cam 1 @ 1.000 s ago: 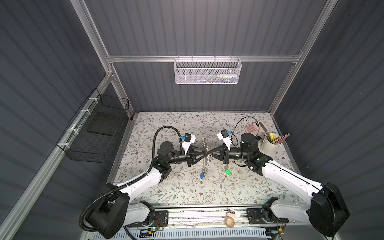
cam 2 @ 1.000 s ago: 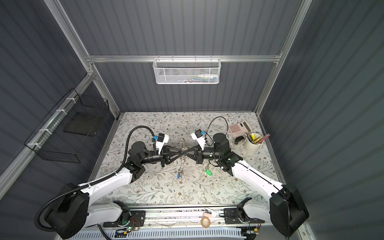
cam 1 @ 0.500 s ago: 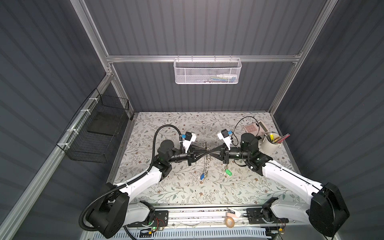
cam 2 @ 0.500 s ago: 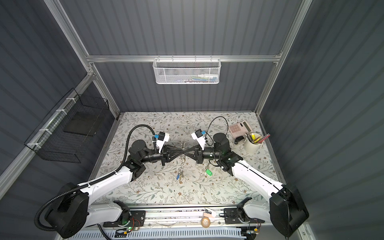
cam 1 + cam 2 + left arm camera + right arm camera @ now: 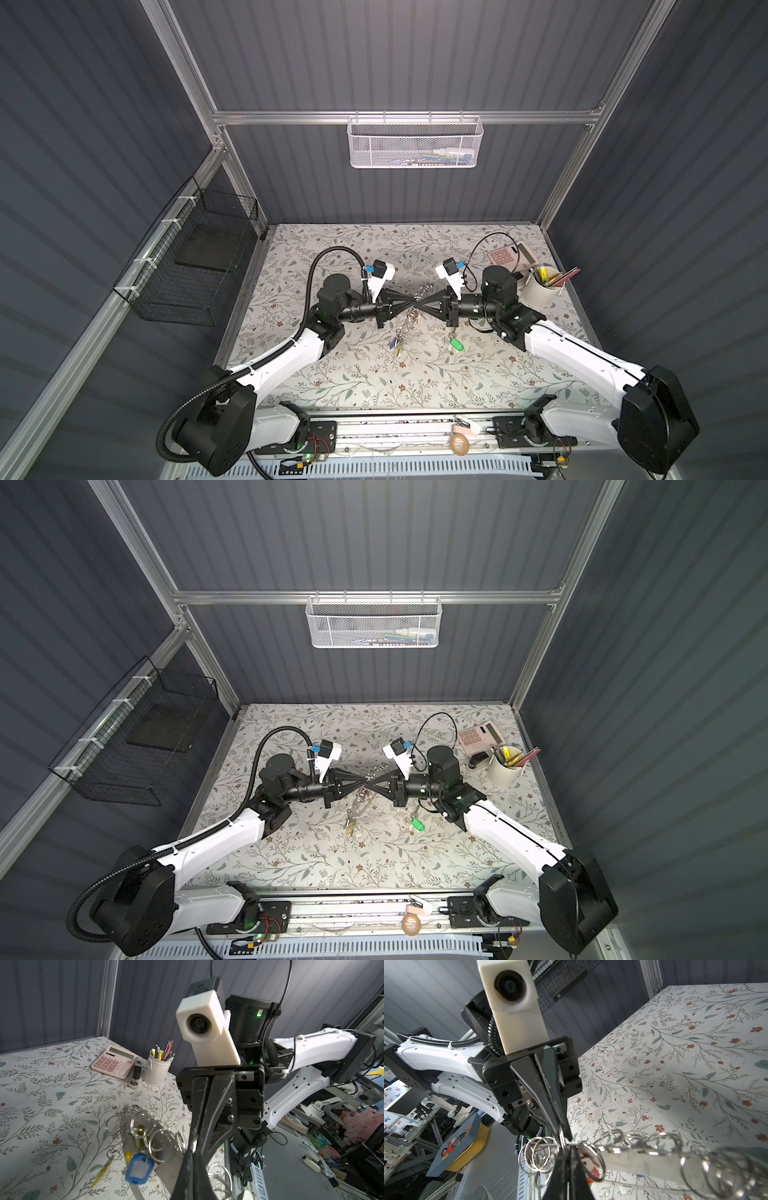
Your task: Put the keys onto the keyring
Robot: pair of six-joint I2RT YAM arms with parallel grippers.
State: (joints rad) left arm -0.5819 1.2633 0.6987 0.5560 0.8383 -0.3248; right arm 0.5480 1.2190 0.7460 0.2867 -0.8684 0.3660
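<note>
The keyring (image 5: 409,322) hangs above the mat between my two grippers, which meet tip to tip. Its silver rings (image 5: 158,1140) and a blue tag (image 5: 139,1168) dangle toward the table. My left gripper (image 5: 413,310) is shut on the loop's wire, seen close in the left wrist view (image 5: 192,1149). From the opposite side my right gripper (image 5: 421,309) is shut on the same wire (image 5: 567,1148), with rings (image 5: 537,1153) and a red tag (image 5: 588,1164) on either side of it. The keys with the green tag (image 5: 456,345) lie on the mat below the right gripper, apart from both grippers, in both top views (image 5: 417,824).
A pink calculator (image 5: 509,254) and a white cup of pens (image 5: 540,286) stand at the back right. A white mesh basket (image 5: 415,143) hangs on the back wall. A black wire basket (image 5: 195,257) hangs on the left wall. A tape roll (image 5: 459,445) sits on the front rail.
My left gripper's jaws have closed onto the keyring's wire. The right gripper and the green-tagged keys have not moved.
</note>
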